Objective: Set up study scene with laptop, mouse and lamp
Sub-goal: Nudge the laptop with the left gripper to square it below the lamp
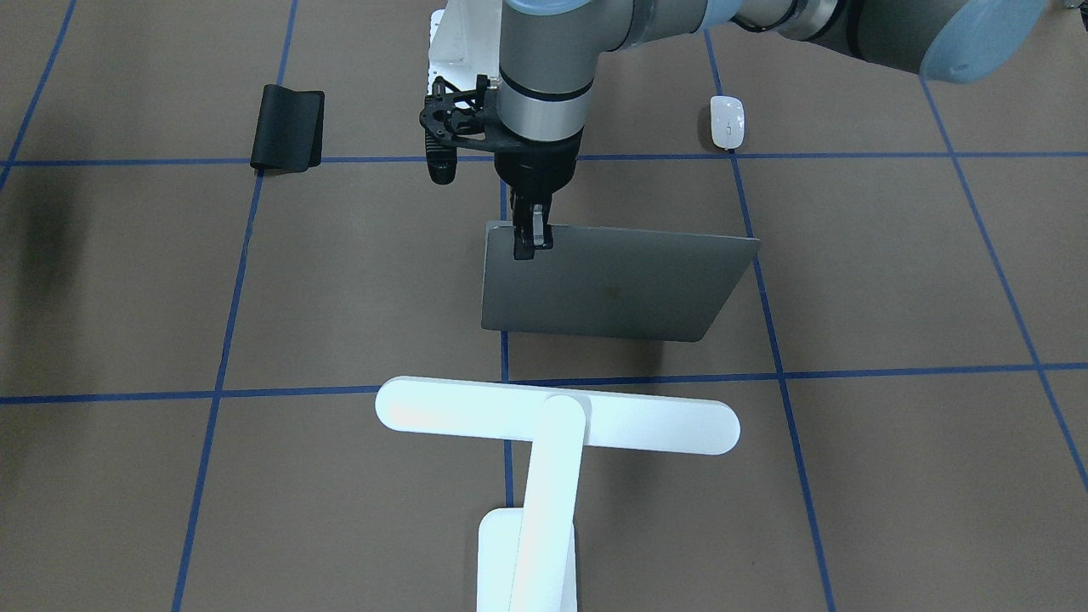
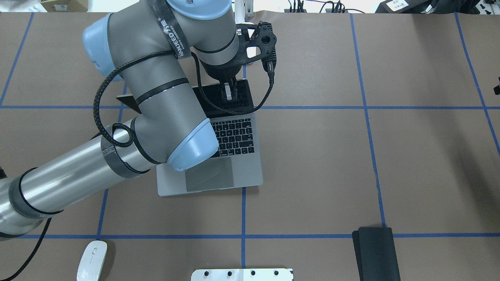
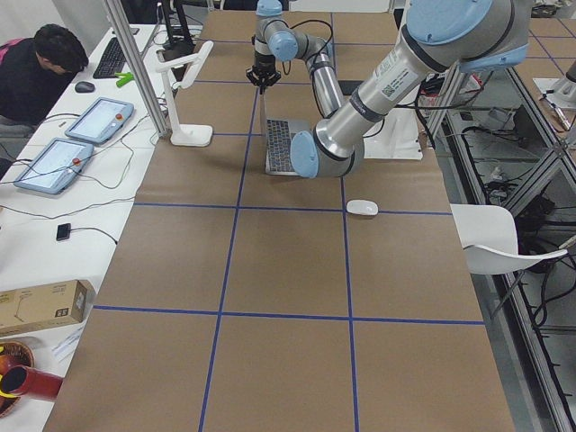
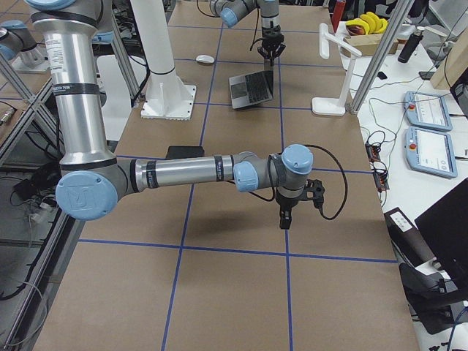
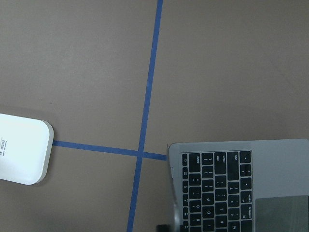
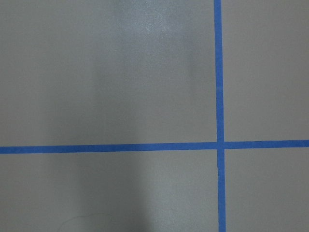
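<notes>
Left fingers (image 1: 523,245): closed onto the top edge of the laptop (image 1: 612,285) lid, pinching it front and back. The grip sits near the lid's corner on the robot's right side, not mid-edge. Wrist points straight down.

Laptop: open on the bench (image 1: 892,280), keyboard and trackpad toward the robot, lid raised.

Step in hand (judged): setting the lid to a working angle.
- Move the fingers on an arc about the hinge; a straight push would likely drag or lift the base.
- The off-centre grip may twist the lid, so go slowly with light force.
- Release by opening fully, then lift clear upward so the pads do not scrape the screen.

Lamp (image 1: 557,425): beyond the laptop's lid, on the side away from the robot, near but apart. Do not over-open the lid toward it.

Mouse (image 2: 91,259): off the laptop's robot-left side, nearer the robot, well apart, untouched.

Right fingers (image 4: 285,218): well apart from the laptop, hanging over bare bench. Cannot tell whether they are parted; nothing seen in them.
</notes>
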Available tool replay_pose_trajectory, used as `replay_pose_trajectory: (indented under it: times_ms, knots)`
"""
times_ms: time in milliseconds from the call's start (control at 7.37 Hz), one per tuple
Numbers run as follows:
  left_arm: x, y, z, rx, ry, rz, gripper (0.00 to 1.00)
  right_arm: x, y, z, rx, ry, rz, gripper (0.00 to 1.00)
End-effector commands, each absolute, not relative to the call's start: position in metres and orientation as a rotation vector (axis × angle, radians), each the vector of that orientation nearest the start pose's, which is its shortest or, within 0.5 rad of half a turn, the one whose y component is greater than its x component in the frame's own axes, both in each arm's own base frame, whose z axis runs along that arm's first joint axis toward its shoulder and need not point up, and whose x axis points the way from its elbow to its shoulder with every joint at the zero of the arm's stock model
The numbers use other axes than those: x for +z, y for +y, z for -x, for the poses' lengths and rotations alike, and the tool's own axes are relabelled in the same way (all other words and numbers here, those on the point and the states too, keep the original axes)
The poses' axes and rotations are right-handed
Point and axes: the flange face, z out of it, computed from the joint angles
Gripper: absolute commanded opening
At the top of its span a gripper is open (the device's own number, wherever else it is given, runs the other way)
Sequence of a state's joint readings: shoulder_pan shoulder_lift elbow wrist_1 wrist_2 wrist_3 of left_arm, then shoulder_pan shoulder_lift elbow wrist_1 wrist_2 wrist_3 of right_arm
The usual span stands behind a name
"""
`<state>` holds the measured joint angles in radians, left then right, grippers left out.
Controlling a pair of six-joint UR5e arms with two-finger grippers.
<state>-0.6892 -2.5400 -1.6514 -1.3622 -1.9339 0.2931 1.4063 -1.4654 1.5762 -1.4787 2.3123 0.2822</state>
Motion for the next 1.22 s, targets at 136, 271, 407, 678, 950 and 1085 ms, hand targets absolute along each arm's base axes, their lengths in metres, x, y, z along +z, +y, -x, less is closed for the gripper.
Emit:
replay_pose_trajectory:
  times_ms: [136,271,407,678,950,1085]
  knots:
    - [0.047,-0.508,-0.464,1.285,0.596,-0.785,0.00,0.591,-0.553,0.025,0.036,-0.763,-0.029,1.00]
    - [0.044,-0.510,-0.463,1.315,0.580,-0.806,0.00,0.592,-0.553,0.025,0.037,-0.763,-0.026,1.00]
    - [0.036,-0.511,-0.462,1.311,0.582,-0.815,0.00,0.593,-0.553,0.025,0.039,-0.762,-0.021,1.00]
    - [0.032,-0.517,-0.457,1.305,0.574,-0.821,0.00,0.598,-0.552,0.024,0.042,-0.756,-0.015,1.00]
    - [0.037,-0.534,-0.450,1.289,0.559,-0.829,0.00,0.595,-0.552,0.024,0.041,-0.757,-0.019,1.00]
    - [0.041,-0.543,-0.455,1.287,0.558,-0.844,0.00,0.595,-0.552,0.024,0.040,-0.756,-0.021,1.00]
